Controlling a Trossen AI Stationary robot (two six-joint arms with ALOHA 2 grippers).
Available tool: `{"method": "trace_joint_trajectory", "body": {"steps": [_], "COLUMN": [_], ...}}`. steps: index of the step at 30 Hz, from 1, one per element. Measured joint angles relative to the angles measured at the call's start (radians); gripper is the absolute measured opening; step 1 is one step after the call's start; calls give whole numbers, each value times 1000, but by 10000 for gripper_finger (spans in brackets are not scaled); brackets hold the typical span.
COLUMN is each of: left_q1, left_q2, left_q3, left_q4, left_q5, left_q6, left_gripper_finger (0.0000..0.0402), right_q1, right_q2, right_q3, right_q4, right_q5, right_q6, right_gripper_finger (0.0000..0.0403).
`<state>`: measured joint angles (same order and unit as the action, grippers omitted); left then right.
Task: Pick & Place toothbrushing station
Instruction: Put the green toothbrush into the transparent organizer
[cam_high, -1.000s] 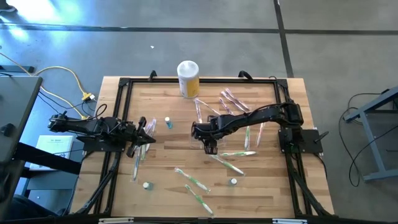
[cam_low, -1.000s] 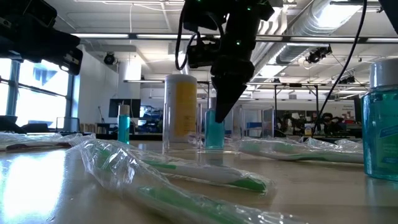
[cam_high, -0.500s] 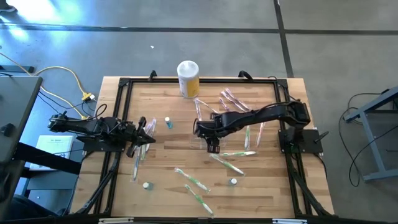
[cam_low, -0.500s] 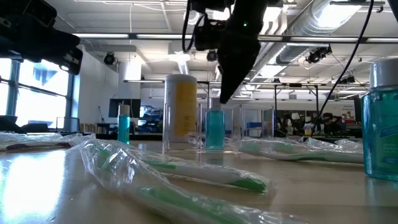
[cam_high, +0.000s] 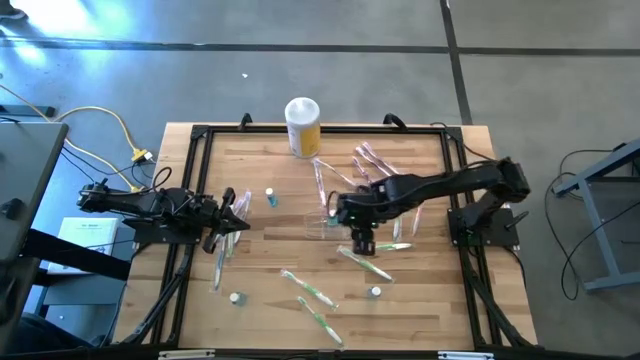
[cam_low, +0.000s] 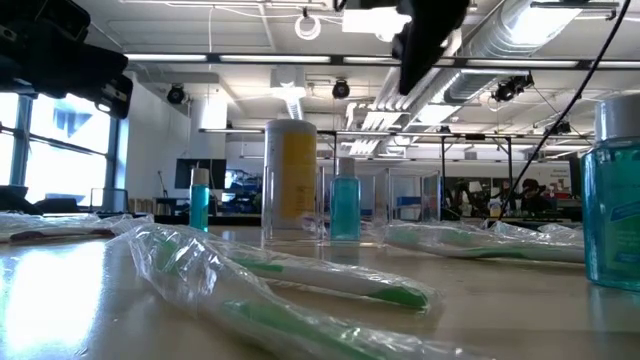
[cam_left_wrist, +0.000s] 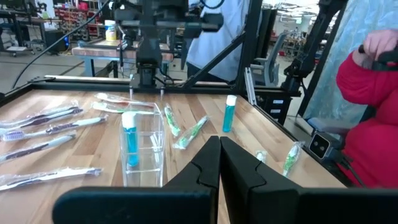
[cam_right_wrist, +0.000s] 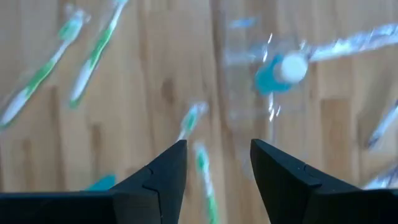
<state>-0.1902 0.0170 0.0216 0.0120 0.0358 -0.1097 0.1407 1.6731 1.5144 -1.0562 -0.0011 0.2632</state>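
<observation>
The toothbrushing station, a see-through plastic holder, stands on its base at the table's middle. A small blue bottle with a white cap stands upright in it. My right gripper hangs open and empty above the table, a little to the right of the holder. In the low view it is high over the holder, and its fingers point steeply down. My left gripper rests shut at the table's left side, pointing level toward the holder.
A yellow canister with a white lid stands at the far edge. Wrapped toothbrushes lie scattered at the far right, near the middle and at the near edge. Small blue bottles stand around. A person in red stands beside the table's near edge.
My right gripper has risen from the blue bottle in the holder and gone toward the table's right edge, tipping more steeply down. The bottle and the holder have stayed where they were.
</observation>
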Motion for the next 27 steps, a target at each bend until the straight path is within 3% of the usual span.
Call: {"method": "trace_joint_trajectory", "body": {"steps": [7, 13, 22, 27], "left_q1": [0, 0, 0, 0], "left_q2": [0, 0, 0, 0], "left_q3": [0, 0, 0, 0], "left_q4": [-7, -13, -14, -16], "left_q5": [-1, -5, -4, -4], "left_q6": [0, 0, -5, -5], "left_gripper_finger": [3, 3, 3, 3], "right_q1": [59, 99, 98, 87], "right_q2": [-76, -90, -97, -195], "right_q3": [0, -12, -13, -100], "right_q4": [-283, -447, -506, -512], "right_q5": [73, 224, 306, 316], "right_q6": [172, 283, 319, 327], "right_gripper_finger": [169, 169, 169, 169]}}
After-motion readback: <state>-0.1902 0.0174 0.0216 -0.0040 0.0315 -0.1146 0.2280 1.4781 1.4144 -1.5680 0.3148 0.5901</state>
